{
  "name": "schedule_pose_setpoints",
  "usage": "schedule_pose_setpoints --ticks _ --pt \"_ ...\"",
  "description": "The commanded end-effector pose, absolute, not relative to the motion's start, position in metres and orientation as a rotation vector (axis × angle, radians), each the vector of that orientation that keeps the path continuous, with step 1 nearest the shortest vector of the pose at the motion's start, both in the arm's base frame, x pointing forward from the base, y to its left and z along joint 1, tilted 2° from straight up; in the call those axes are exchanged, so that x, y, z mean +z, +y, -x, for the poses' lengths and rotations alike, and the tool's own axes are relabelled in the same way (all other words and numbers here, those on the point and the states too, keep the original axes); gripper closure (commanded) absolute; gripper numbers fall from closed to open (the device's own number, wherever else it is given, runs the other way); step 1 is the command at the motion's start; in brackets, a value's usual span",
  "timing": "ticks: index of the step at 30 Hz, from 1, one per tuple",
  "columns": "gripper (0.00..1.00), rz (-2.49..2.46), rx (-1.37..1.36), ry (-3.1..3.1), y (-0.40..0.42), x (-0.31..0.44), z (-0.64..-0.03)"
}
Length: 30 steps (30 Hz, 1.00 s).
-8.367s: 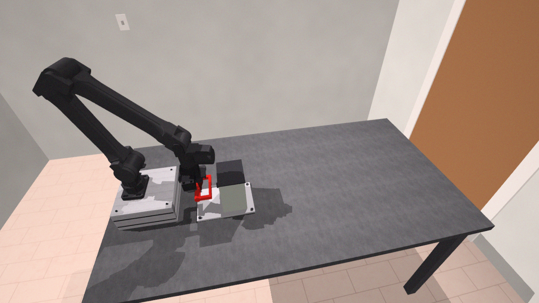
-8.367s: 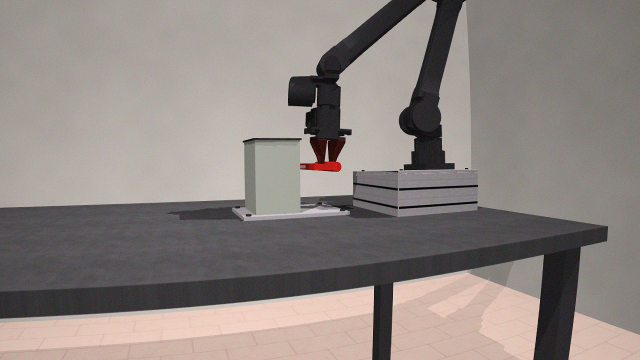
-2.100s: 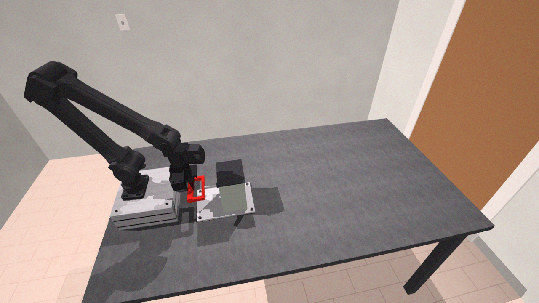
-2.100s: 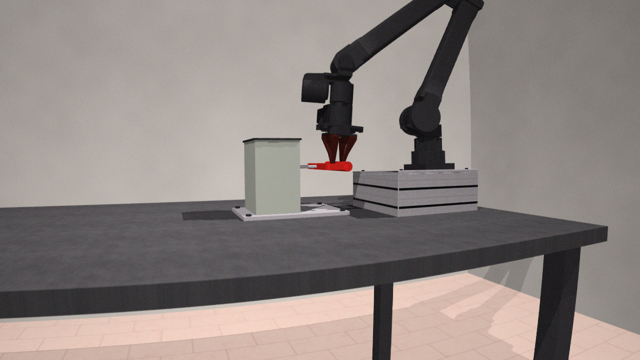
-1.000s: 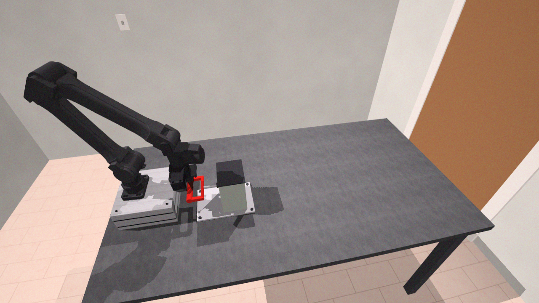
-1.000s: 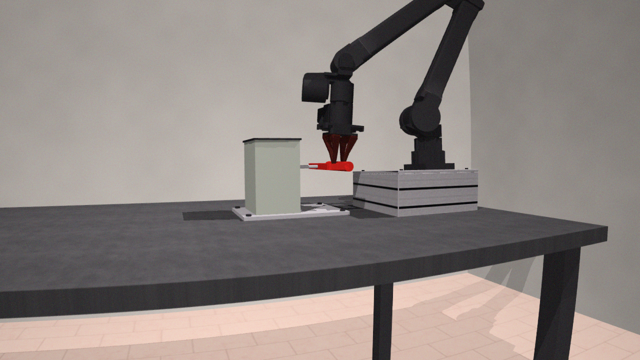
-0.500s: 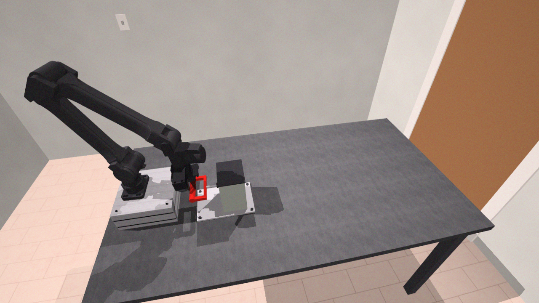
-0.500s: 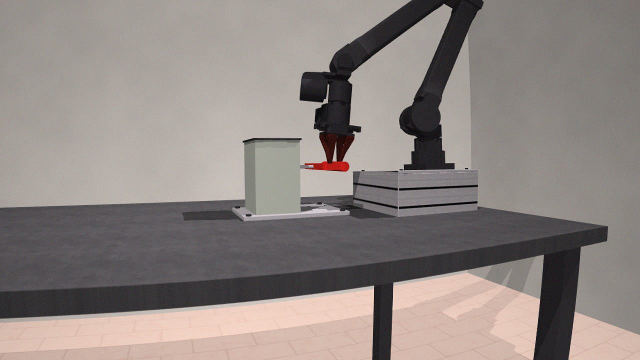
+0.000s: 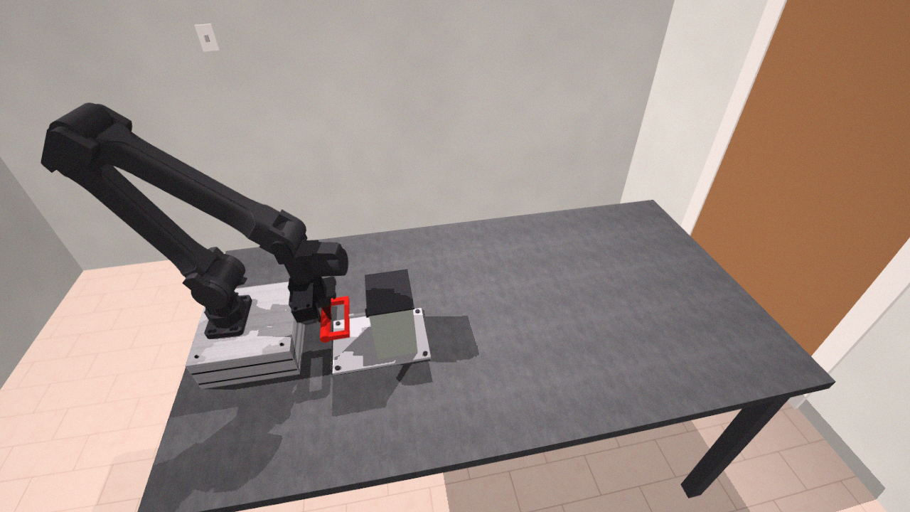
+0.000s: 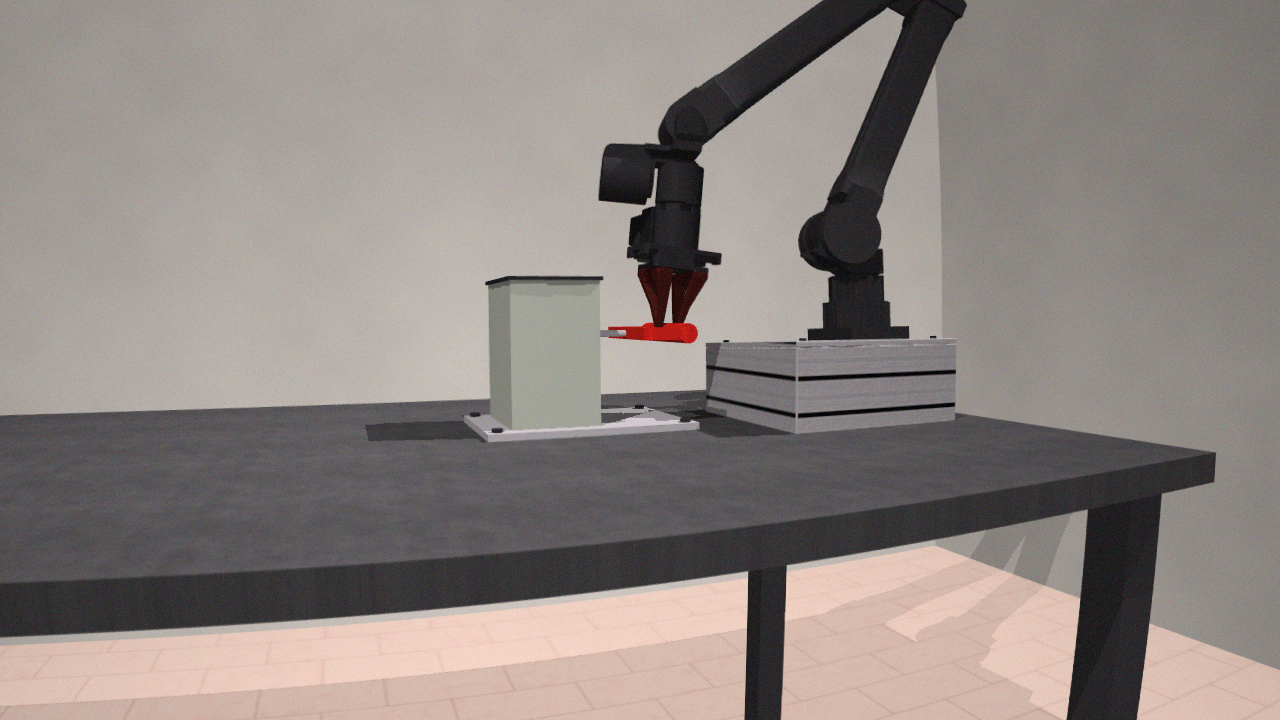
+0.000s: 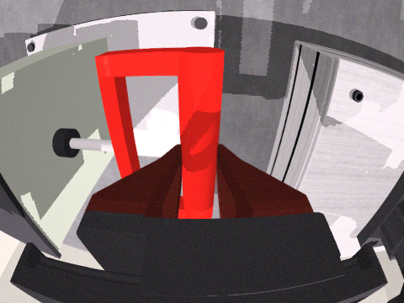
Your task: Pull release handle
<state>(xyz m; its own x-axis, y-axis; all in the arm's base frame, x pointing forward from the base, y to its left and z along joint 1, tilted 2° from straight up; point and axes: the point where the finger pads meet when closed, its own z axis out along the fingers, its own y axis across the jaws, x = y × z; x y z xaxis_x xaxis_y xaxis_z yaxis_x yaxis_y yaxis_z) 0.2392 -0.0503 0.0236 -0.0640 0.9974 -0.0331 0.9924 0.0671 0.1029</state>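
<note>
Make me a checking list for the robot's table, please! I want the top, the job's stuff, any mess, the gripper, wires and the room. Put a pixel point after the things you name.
surface: dark grey table [image 9: 572, 305] [image 10: 268, 510], shadows on it
job's things: red handle [image 9: 347, 318] [image 10: 671, 333] [image 11: 201, 97], on a rod [image 10: 614, 333] [image 11: 86, 144] out of the green box [image 9: 393, 334] [image 10: 554, 358] [image 11: 46, 126]; whether it is all the way out, cannot tell
clutter: nothing seen
grippers: gripper [image 10: 667, 320] [image 11: 199, 152] shut on the red handle, pointing down
cables: nothing seen
surroundings: grey wall [image 9: 445, 127] [image 10: 268, 179] with a white switch plate [image 9: 206, 45], brown door [image 9: 795, 158], tiled floor [image 9: 76, 331] [image 10: 447, 662]

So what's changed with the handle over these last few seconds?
The red rectangular handle moved outward from the pale green box, then slid partway back toward it; the black claw moved with it. Nothing was let go. Box unmoved.
</note>
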Motion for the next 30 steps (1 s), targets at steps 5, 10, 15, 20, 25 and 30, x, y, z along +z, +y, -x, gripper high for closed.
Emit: schedule_pose_setpoints --ticks 5,10,15,20,25,30 --pt "1.00 -2.146 -0.043 2.269 -0.053 0.011 -0.206" --pt "1.00 -2.146 -0.043 2.269 -0.053 0.011 -0.206" --pt "1.00 -2.146 -0.043 2.269 -0.053 0.011 -0.206" --pt "1.00 -2.146 -0.043 2.269 -0.053 0.011 -0.204" --pt "1.00 -2.146 -0.043 2.269 -0.053 0.011 -0.196" --pt "1.00 -2.146 -0.043 2.269 -0.054 0.011 -0.186"
